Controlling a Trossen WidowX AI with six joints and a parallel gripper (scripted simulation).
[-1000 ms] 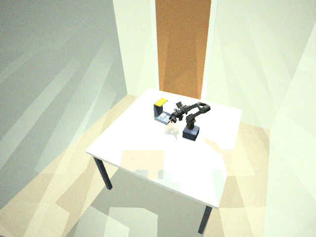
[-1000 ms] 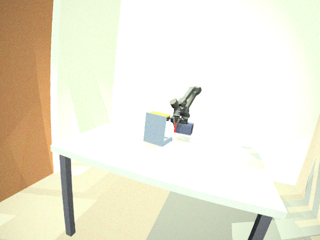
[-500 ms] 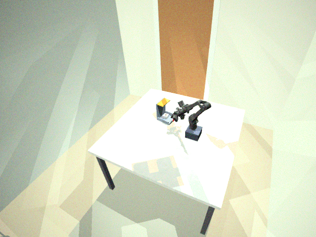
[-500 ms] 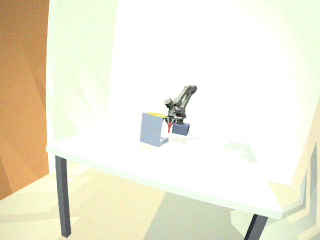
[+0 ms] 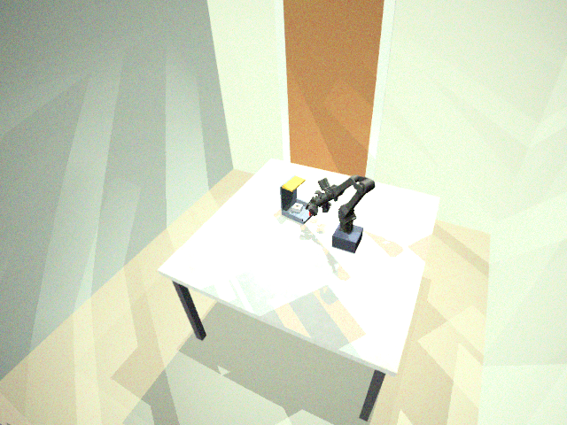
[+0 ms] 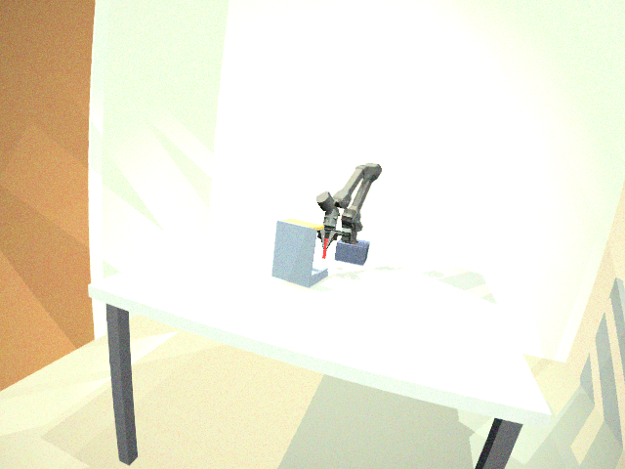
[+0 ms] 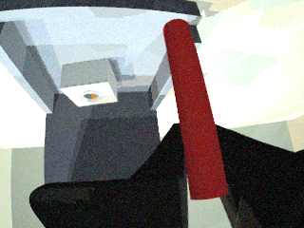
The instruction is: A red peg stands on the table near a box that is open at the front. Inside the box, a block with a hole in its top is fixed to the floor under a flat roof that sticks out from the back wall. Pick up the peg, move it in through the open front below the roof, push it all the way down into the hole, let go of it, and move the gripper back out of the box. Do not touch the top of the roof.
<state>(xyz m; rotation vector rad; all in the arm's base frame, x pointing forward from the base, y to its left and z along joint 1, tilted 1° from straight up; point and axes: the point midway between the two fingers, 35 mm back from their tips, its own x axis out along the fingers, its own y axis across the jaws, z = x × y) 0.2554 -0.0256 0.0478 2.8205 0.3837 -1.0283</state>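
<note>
The gripper [image 5: 312,211] [image 6: 325,242] [image 7: 201,159] is shut on the red peg [image 5: 309,213] [image 6: 324,249] [image 7: 196,109]. The peg hangs nearly upright, slightly tilted, with its lower end free above the table, at the open front of the box [image 6: 292,254] [image 7: 121,147]. In the wrist view the peg is right of the pale block [image 5: 297,207] [image 7: 89,76] and crosses the view of a side wall's end. The hole [image 7: 92,96] in the block's top is empty. The yellow roof [image 5: 292,183] [image 6: 301,222] is above the block, at the back wall. The gripper is outside the roof's front edge.
The box's low side walls [image 7: 28,66] flank the block. The arm's dark blue base [image 5: 346,238] [image 6: 352,251] stands on the white table [image 5: 229,256] [image 6: 394,333] in front of the box's open side. The roof's edge is close to the gripper in the exterior view.
</note>
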